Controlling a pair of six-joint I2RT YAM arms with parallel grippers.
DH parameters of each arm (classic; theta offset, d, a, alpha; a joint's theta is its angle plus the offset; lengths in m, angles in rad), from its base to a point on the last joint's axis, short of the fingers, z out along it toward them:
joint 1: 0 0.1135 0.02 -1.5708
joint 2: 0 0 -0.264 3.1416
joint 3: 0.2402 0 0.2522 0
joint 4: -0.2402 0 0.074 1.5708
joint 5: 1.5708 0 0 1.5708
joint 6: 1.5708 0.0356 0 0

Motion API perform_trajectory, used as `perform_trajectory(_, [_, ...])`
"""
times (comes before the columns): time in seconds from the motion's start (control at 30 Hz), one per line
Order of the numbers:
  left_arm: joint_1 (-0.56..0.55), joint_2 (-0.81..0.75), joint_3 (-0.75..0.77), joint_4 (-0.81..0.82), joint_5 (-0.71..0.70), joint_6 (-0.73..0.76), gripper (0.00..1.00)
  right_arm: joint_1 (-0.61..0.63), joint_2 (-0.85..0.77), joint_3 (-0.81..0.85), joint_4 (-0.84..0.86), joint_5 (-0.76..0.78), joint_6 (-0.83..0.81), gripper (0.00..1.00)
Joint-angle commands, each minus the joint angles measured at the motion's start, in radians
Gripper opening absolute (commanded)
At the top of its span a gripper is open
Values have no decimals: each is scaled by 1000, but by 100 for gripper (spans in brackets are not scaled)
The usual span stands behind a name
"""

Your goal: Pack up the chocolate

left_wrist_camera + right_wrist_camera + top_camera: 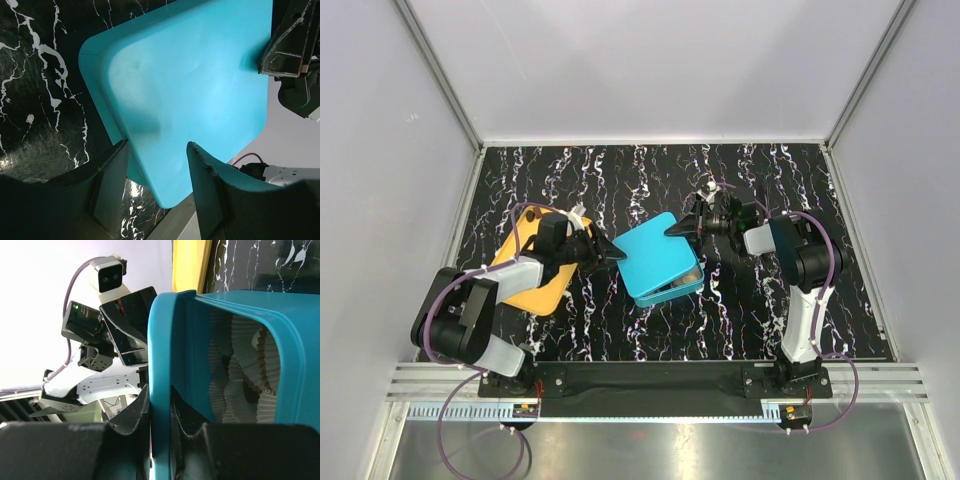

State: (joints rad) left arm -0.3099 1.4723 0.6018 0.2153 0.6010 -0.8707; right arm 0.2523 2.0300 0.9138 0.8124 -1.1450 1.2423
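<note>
Top external view shows a teal rectangular lid (655, 255) with rounded corners sitting tilted over its matching teal tin base (686, 288) in the middle of the black, white-veined surface (770, 180), with an arm reaching in to each of two neighbouring corners. The right tool (680, 230) is clamped tight on the lid's far right rim; the right wrist view shows the thin teal wall pinched between its two fingers. The left tool (612, 253) stands about half open, its fingers straddling the lid's left corner; whether they press on it I cannot tell. Under the raised lid, crinkled grey-white paper cups (240, 375) fill the tin, and the chocolate cannot be made out among them. An orange-yellow flat tray (540, 295) lies on the surface beneath the left arm, near the tin.
</note>
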Motion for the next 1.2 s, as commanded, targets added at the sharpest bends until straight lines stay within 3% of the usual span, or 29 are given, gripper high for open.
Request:
perform_trajectory(0.0, [-12, 13, 26, 62, -3, 10, 54, 4, -22, -3, -51, -32, -70, 13])
perform_trajectory(0.37, [-34, 28, 49, 79, 6, 9, 54, -25, -43, 17, -168, -27, -153, 25])
perform_trajectory(0.73, [-51, 46, 69, 72, -1, 9, 54, -31, -125, 151, -727, 92, -545, 36])
perform_trajectory(1.17, [-52, 46, 69, 45, -4, 21, 53, -42, -151, 211, -955, 209, -685, 40])
